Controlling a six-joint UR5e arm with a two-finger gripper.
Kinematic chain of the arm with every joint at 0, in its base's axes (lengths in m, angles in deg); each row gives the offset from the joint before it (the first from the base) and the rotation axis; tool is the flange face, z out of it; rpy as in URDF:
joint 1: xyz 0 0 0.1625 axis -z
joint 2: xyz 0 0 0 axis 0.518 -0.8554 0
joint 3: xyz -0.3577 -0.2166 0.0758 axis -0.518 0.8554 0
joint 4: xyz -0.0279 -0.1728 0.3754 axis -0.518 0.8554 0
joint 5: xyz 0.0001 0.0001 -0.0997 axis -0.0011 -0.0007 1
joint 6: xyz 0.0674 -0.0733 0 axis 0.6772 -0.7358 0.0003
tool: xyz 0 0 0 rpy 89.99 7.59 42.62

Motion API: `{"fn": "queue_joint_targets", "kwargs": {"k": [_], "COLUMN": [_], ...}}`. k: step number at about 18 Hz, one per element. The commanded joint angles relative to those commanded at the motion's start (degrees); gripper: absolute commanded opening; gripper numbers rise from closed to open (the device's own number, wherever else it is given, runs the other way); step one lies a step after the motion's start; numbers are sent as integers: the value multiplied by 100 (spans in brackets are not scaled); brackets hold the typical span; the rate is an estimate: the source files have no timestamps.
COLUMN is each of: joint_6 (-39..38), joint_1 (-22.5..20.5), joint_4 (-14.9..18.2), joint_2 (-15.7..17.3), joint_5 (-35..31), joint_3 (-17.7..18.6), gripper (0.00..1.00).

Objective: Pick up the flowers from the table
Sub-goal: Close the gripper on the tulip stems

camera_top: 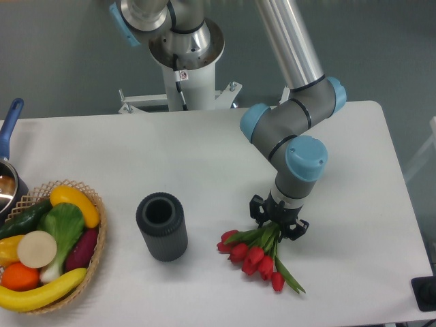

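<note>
The flowers (253,255), a bunch of red tulips with green stems and leaves, lie on the white table (204,157) at the front right, heads pointing to the front left. My gripper (278,228) points straight down over the stem end. Its black fingers are drawn in around the stems, and the fingertips show on either side. The heads and one long leaf stick out in front of the gripper.
A dark grey ribbed cylinder (162,226) stands upright left of the flowers. A wicker basket (101,231) of fruit and vegetables sits at the front left. A pot with a blue handle (8,129) is behind it. A black object (426,293) is at the front right corner.
</note>
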Motion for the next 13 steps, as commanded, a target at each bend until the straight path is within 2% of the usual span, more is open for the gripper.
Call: {"fn": "queue_joint_targets", "kwargs": {"k": [3, 9, 13], "joint_6": [-219, -246, -246], "joint_1": [9, 0, 0], "joint_4": [-9, 0, 0], "joint_2": [-9, 9, 61], "joint_5": [0, 9, 9], "joint_3": [0, -18, -44], "gripper": [41, 33, 33]}}
